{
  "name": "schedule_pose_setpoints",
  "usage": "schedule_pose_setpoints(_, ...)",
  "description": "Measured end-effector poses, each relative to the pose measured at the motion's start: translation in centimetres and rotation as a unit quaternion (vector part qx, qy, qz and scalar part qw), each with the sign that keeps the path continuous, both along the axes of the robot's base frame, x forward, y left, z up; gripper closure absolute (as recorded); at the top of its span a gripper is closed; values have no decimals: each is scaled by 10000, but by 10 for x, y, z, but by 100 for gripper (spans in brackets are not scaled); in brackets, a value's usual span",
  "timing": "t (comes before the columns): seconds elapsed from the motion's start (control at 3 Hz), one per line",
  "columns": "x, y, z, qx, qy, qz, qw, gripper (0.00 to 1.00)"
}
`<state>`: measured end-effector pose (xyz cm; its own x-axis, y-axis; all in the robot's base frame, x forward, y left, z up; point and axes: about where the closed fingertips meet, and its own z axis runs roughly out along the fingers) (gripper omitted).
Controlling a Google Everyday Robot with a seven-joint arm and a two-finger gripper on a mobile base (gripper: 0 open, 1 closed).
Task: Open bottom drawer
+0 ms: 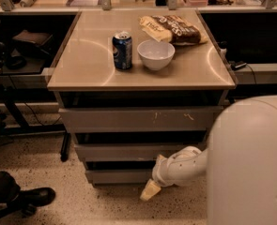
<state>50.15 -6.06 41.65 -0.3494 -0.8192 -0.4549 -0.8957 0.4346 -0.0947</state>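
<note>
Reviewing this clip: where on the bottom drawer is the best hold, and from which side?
Likely the top edge of the bottom drawer, approached from the front: its face is flat and handle-less, and a dark gap above leaves that lip exposed. The gripper sits low in front of it, near the floor.

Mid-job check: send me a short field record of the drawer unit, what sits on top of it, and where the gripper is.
bottom drawer: front looks closed, not pulled out
gripper: low, at the bottom drawer's middle, near the floor; contact unclear
middle drawer: closed
top drawer: closed, pale scratches right of centre
cabinet top: blue soda can upright, white bowl beside it, chip bag behind
task status: drawer not yet opened
</note>
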Motion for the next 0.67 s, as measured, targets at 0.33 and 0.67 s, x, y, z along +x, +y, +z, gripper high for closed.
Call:
schedule_pose_setpoints(0.33, 5, -32, -6, -150, -33, -235, 9996, 0)
schedule_pose_setpoints(0.67, 12, -42, -40, -141, 69, -372, 9992, 0)
